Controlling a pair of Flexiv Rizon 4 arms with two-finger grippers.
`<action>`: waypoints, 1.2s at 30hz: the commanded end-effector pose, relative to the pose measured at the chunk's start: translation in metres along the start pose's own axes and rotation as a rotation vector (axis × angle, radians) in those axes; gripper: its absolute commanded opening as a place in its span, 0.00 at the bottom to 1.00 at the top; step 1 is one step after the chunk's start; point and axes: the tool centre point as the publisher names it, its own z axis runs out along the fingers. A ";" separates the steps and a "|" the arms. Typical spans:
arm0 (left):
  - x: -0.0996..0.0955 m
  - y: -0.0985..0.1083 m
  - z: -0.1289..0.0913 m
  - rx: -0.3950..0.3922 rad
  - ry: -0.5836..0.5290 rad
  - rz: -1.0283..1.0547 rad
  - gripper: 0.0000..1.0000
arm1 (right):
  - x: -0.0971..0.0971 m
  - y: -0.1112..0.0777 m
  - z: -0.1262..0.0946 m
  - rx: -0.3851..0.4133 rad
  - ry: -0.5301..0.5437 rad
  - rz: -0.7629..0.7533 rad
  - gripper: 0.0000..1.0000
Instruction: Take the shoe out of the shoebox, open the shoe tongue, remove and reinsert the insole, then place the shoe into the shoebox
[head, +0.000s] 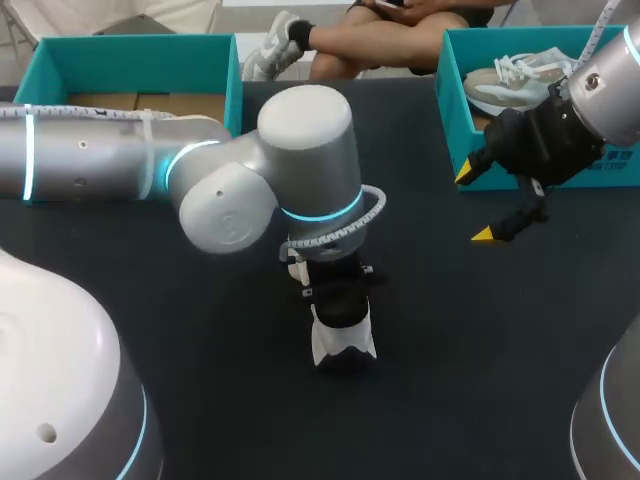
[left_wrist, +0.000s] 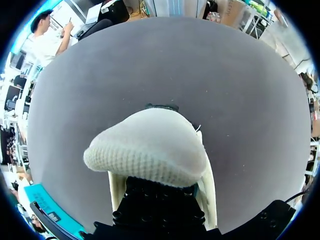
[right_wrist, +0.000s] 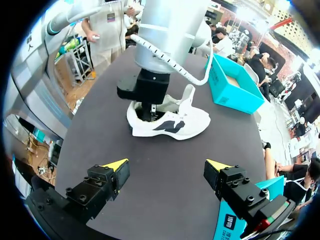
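Note:
A white shoe (head: 345, 345) with a dark side stripe lies on the dark table, also in the right wrist view (right_wrist: 175, 122). My left gripper (head: 338, 300) points straight down into the shoe's opening and is shut. Its fingertips are hidden inside the shoe, so what they pinch does not show. In the left wrist view a rounded white mesh part of the shoe (left_wrist: 150, 150) bulges just ahead of the gripper body. My right gripper (head: 475, 205) hangs open and empty near the right shoebox (head: 450, 110), well away from the shoe; its own view shows the yellow tips wide apart (right_wrist: 167, 167).
The teal right shoebox holds another pale shoe (head: 515, 85). A second teal box (head: 130, 65) with a brown floor stands at the back left, also seen beyond the shoe (right_wrist: 232, 82). My left arm's elbow (head: 230, 200) bulks over the table's middle.

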 end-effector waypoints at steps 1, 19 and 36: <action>-0.002 0.001 0.007 -0.023 0.054 -0.006 0.00 | 0.000 0.000 0.001 0.003 -0.002 0.001 1.00; 0.020 0.039 -0.048 -0.307 0.215 0.019 0.00 | 0.000 0.000 0.001 0.003 -0.002 0.001 1.00; 0.024 0.044 -0.052 -0.341 0.197 -0.044 1.00 | 0.000 0.000 0.001 0.003 -0.002 0.001 1.00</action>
